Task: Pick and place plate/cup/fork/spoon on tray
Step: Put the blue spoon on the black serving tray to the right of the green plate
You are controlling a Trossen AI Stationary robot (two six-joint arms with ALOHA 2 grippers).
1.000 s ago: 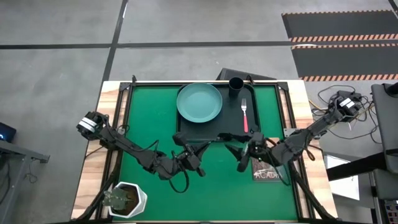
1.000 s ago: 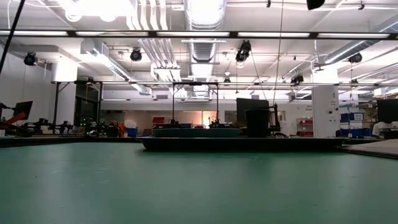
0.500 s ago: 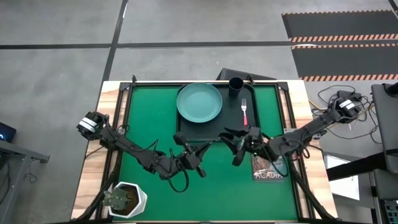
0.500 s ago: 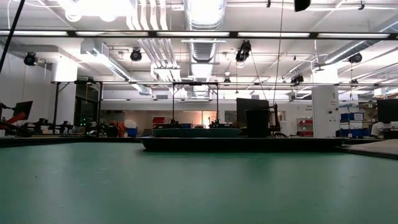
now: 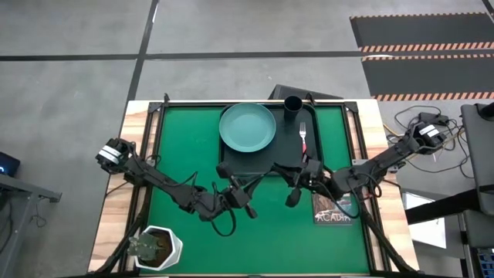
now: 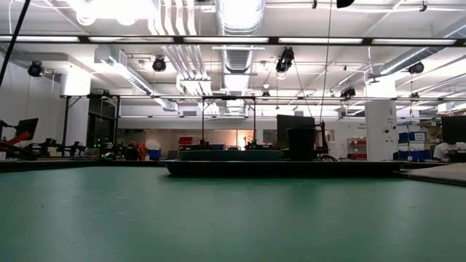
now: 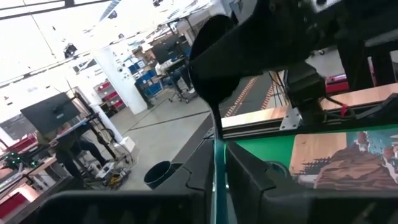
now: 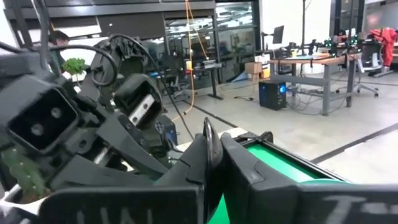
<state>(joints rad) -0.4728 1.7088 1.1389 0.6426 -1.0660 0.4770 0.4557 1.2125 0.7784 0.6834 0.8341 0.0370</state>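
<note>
High view: both arms meet below the loaded tray

High view shows the tray (image 5: 270, 158) at the table's far middle, carrying the plate (image 5: 248, 127), the cup (image 5: 292, 104) and the fork (image 5: 303, 139). The spoon is between the two grippers.

The left gripper (image 5: 228, 174) hovers just at the tray's near edge, with the plate straight beyond it. In the left wrist view its fingers (image 7: 242, 174) stand almost together, a thin sliver of gap between them, pinching the spoon's thin teal handle.

The right gripper (image 5: 294, 184) sits just beside the left one, near the tray's near corner, with the fork beyond it and the ACADIA book (image 5: 333, 208) at its outer side. Its fingers (image 8: 199, 163) are closed on the spoon's black bowl end.

A potted plant (image 5: 157, 247) stands at the table's near left corner.
</note>
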